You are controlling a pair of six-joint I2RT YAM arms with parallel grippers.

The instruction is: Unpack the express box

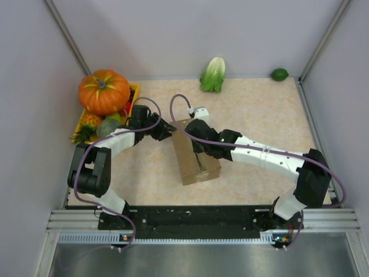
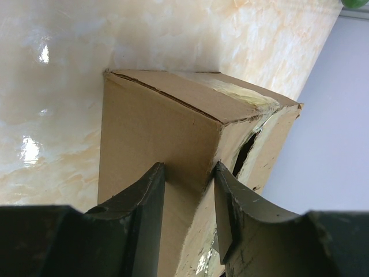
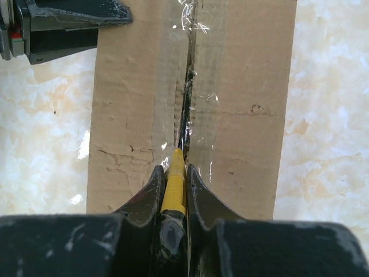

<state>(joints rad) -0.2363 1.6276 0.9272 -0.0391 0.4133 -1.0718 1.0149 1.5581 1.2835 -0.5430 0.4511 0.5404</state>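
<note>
The express box (image 1: pixel 196 157), brown cardboard with a taped centre seam (image 3: pixel 185 98), lies in the middle of the table. My left gripper (image 2: pixel 189 167) is closed over the box's far-left corner, with one finger on each face (image 1: pixel 167 130). The seam gapes slightly near that corner. My right gripper (image 3: pixel 174 168) is shut on a yellow cutter (image 3: pixel 174 184). The cutter's tip sits in the slit of the taped seam over the box top (image 3: pixel 242 86). In the top view the right gripper (image 1: pixel 200 149) hangs over the box's middle.
An orange pumpkin (image 1: pixel 104 91) and a yellow tray (image 1: pixel 134 89) with fruit stand at the back left. A green leafy cabbage (image 1: pixel 213 74) and a lime (image 1: pixel 279 74) lie along the back wall. Grey walls close in three sides.
</note>
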